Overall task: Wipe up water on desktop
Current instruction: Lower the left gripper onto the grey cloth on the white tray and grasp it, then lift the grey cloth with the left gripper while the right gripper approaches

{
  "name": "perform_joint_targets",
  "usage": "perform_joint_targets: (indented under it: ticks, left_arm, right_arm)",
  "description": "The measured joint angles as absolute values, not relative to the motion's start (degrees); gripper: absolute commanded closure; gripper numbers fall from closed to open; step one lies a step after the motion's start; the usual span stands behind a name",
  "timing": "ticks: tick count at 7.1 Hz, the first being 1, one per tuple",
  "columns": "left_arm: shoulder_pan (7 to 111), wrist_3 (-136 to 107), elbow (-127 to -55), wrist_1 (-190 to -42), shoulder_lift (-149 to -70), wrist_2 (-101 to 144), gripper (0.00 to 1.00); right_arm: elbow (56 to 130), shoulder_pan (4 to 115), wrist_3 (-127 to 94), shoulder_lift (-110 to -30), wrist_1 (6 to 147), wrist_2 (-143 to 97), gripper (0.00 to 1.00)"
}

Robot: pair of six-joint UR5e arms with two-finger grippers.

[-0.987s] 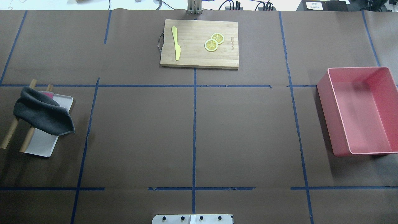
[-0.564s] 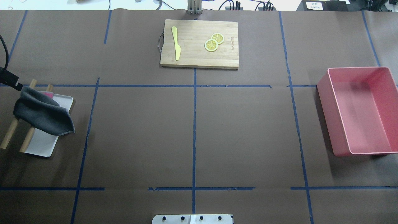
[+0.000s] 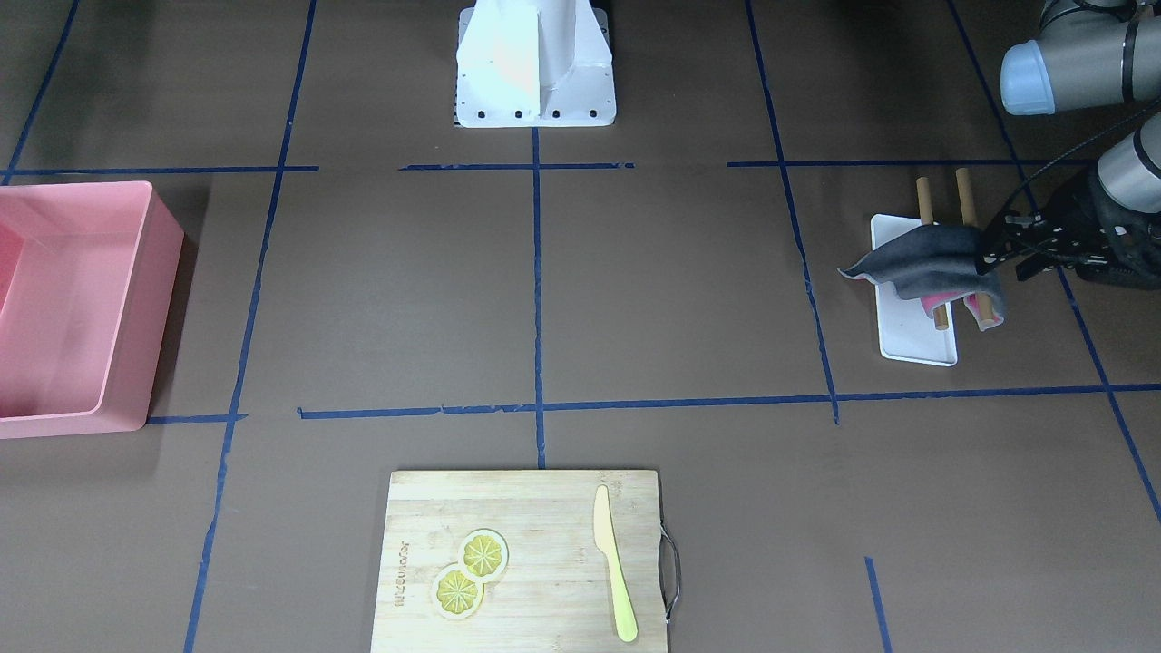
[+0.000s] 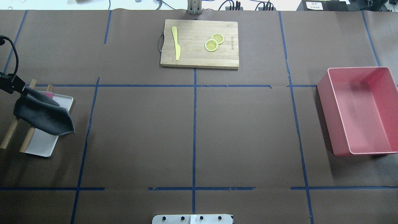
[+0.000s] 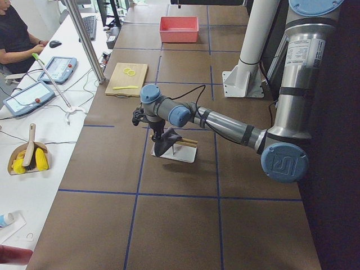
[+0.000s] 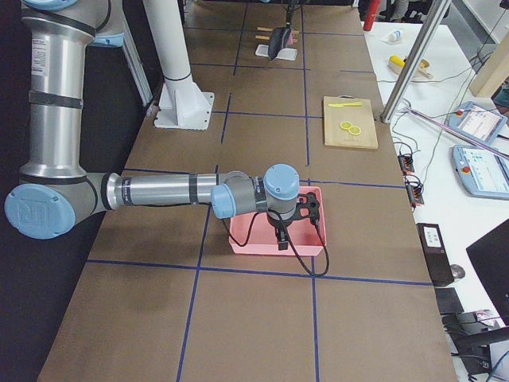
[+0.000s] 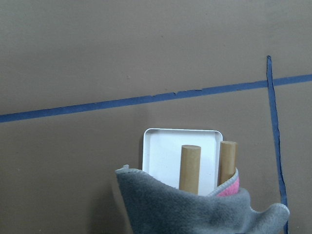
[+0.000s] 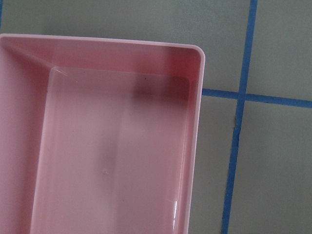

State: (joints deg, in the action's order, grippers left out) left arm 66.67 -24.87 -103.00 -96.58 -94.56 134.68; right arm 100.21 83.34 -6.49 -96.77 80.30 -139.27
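Observation:
The desktop point(image 4: 140, 133) is matte brown with a blue tape grid; I see no water on it. A dark grey cloth point(image 4: 43, 116) hangs over two wooden rods point(image 4: 9, 137) above a white tray point(image 4: 40, 144) at the left. It also shows in the front-facing view point(image 3: 925, 258) and low in the left wrist view point(image 7: 185, 209). My left gripper point(image 3: 989, 247) is at the cloth's outer corner, and its jaws look open around that edge. My right gripper point(image 6: 282, 231) hovers over the pink bin point(image 4: 360, 110); I cannot tell whether it is open or shut.
A wooden cutting board point(image 4: 199, 43) with a yellow knife point(image 4: 176, 42) and two lemon slices point(image 4: 214, 42) lies at the far middle. The grey cloth's pink underside point(image 3: 934, 304) peeks out. The robot's base plate point(image 4: 192, 219) is at the near edge.
My left gripper has come into the overhead view from the left edge and moved right, up to the cloth's far corner. The cloth has not moved.

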Motion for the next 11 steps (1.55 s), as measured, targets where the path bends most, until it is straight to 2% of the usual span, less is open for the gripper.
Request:
perform_joint_targets:
  ticks: [2, 3, 4, 5, 6, 11]
  left_arm:
    - [66.1, -24.9, -102.9, -96.5, -94.7, 134.7, 0.44]
    - [65.7, -24.8, -102.8, -96.5, -94.8, 134.6, 0.51]
    - [65.4, -24.9, -102.7, -96.5, -95.0, 134.6, 0.66]
    - [65.3, -24.9, -102.7, -96.4, -95.2, 134.6, 0.91]
    - [65.3, -25.0, -102.7, -96.4, -95.2, 134.6, 1.00]
    - [65.2, -27.1, -104.8, -96.0, -97.4, 135.1, 1.00]
  right_arm:
    - [100.1, 83.3, -6.5, -96.8, 80.3, -139.3, 0.00]
    - [100.1, 83.2, -6.5, -96.8, 80.3, -139.3, 0.00]
    - [100.0, 83.2, -6.5, -96.8, 80.3, -139.3, 0.00]
    - [100.0, 83.2, -6.5, -96.8, 80.3, -139.3, 0.00]
    - [100.0, 83.2, -6.5, -96.8, 80.3, -139.3, 0.00]
    - [100.3, 82.7, -6.8, -95.8, 80.2, -141.6, 0.00]
